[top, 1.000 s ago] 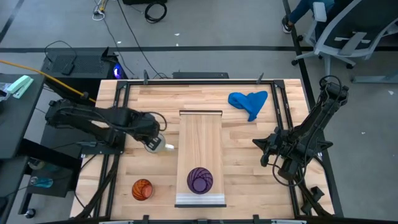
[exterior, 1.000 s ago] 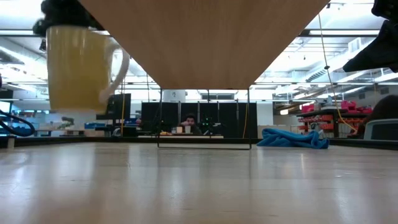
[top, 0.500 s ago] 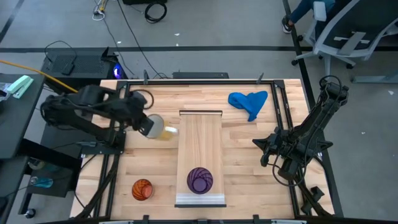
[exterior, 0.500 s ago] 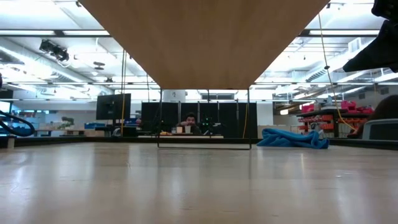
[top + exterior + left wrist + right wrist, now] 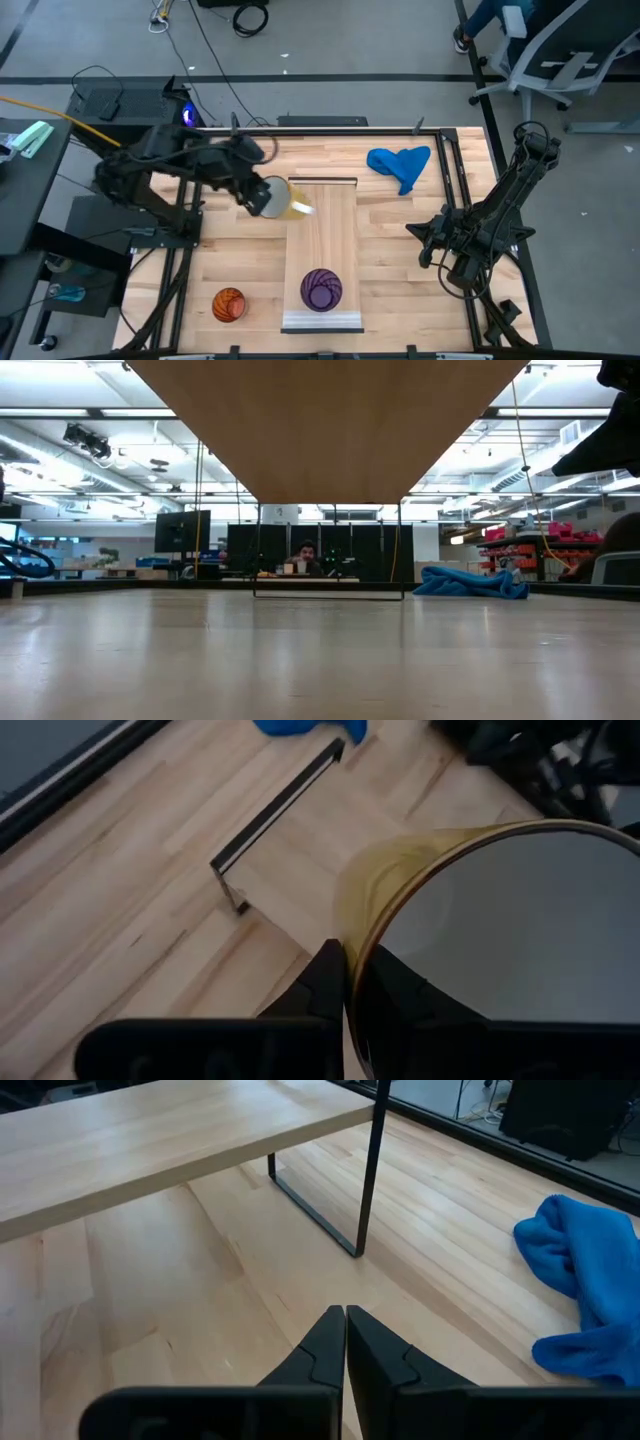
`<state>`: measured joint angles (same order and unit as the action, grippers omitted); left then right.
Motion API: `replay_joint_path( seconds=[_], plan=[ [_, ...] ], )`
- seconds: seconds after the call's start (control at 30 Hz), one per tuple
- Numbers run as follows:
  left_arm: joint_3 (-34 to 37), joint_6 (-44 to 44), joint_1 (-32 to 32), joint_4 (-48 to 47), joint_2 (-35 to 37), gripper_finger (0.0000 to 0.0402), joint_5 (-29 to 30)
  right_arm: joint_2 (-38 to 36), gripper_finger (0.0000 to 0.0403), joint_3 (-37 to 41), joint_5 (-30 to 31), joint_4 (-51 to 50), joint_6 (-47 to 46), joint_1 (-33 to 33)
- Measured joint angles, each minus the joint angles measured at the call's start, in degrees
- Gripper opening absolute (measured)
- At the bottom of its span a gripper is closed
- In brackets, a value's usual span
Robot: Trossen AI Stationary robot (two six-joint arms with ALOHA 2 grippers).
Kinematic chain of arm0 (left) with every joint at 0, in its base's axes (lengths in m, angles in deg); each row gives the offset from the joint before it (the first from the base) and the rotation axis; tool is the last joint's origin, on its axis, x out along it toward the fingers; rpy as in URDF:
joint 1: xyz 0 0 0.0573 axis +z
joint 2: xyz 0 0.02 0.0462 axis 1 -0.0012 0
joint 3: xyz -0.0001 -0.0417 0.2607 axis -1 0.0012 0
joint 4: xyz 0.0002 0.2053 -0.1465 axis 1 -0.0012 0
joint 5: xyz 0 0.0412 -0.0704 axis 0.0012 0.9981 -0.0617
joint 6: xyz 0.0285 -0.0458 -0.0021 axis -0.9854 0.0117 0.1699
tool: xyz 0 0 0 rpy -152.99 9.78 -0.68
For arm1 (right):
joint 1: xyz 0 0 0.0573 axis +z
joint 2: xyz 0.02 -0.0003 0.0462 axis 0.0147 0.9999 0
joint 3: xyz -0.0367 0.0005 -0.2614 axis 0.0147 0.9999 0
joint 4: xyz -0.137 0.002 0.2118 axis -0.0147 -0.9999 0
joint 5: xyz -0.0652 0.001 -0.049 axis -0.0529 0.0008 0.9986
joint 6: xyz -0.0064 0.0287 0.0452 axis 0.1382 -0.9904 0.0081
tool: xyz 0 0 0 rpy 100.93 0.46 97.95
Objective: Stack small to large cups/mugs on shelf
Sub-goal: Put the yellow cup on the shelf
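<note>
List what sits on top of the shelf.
Only the purple ribbed cup stands on the shelf, near its pale end. The left gripper holds the yellow mug above the dark end's corner, hiding the plank beneath.

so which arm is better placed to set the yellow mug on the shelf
Left. Its hand already grips the yellow mug at the shelf's far-left corner. The right hand is shut and empty, parked off to the shelf's right.

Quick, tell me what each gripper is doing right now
Left gripper: shut on the yellow mug, held above the shelf's far end.
Right gripper: shut, empty, waiting at the table's right side.
</note>
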<state>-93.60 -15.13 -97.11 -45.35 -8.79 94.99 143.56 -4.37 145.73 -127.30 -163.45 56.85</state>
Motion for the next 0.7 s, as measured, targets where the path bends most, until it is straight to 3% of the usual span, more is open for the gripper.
replay_joint_path(
  seconds=[0.23, 0.7],
  plan=[
    [-7.5, -2.0, 0.3, -0.4, -9.8, 0.0023, -4.0, 0.0, 0.002, 0.0, -0.1, 0.0, 0.0, 0.0],
    [-7.9, -3.0, 2.5, -0.4, -21.8, 0.0023, -11.5, 0.0, 0.002, 0.0, -0.1, 2.2, -0.1, 0.0]
  ],
)
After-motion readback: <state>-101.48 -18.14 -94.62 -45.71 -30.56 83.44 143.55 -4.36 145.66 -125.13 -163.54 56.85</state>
